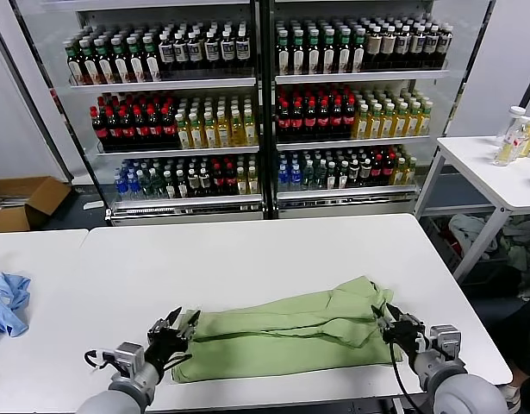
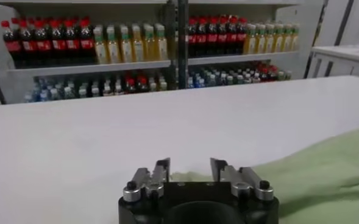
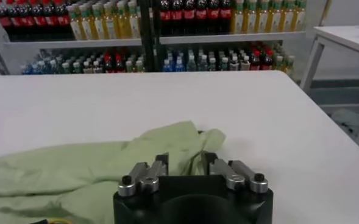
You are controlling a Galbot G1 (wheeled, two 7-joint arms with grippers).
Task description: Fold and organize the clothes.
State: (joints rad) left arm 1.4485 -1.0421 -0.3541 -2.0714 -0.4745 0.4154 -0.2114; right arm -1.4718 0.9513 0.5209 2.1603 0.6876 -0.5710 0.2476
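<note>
Right, I have the shirt (image 1: 286, 332) lying as a long folded strip on the near part of the table (image 1: 247, 250), and I place everything else by it. My left gripper (image 1: 182, 325) sits at the shirt's left end, fingers apart with a clear gap, nothing between them; the cloth edge lies just beside the fingertips. My right gripper (image 1: 391, 323) sits at the shirt's right end, also parted and holding nothing, with the bunched green corner just beside it.

From the left wrist view I see the left gripper (image 2: 189, 170) low over bare tabletop, the shirt (image 2: 325, 173) spreading away to one side, apart from the fingers. The right wrist view shows the right gripper (image 3: 185, 164) with a raised fold of the shirt (image 3: 106, 167) directly ahead of its open fingers. Only the head view shows a blue garment (image 1: 6, 302) well off beyond the shirt's left end; all three views show the bottle shelves (image 1: 265, 103) behind the table.
</note>
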